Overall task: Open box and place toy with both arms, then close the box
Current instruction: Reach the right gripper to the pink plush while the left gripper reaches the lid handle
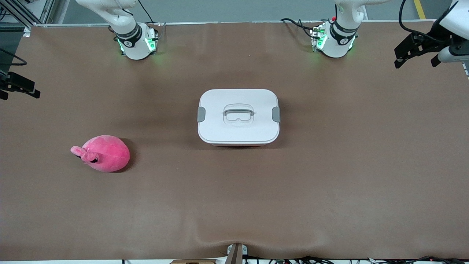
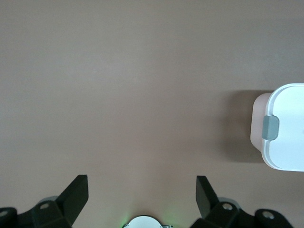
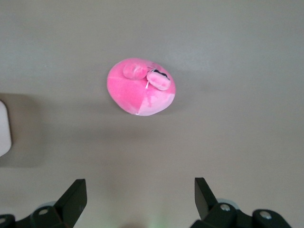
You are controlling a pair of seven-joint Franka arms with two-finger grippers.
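Observation:
The box (image 1: 238,126) stands at the middle of the table, its white lid on, a grey clip (image 1: 201,114) at each end and a recessed handle (image 1: 239,113) on top. One end of it shows in the left wrist view (image 2: 289,137). The toy (image 1: 104,153), a bright pink plush with small ears, lies toward the right arm's end, nearer the front camera than the box; it also shows in the right wrist view (image 3: 141,88). My left gripper (image 1: 416,60) (image 2: 141,190) is open and empty, up over the left arm's end. My right gripper (image 1: 20,93) (image 3: 140,190) is open and empty, up over the right arm's end.
The brown table top is smooth and flat. The two arm bases (image 1: 137,42) (image 1: 335,40) stand along the back edge. A corner of the box shows in the right wrist view (image 3: 4,128).

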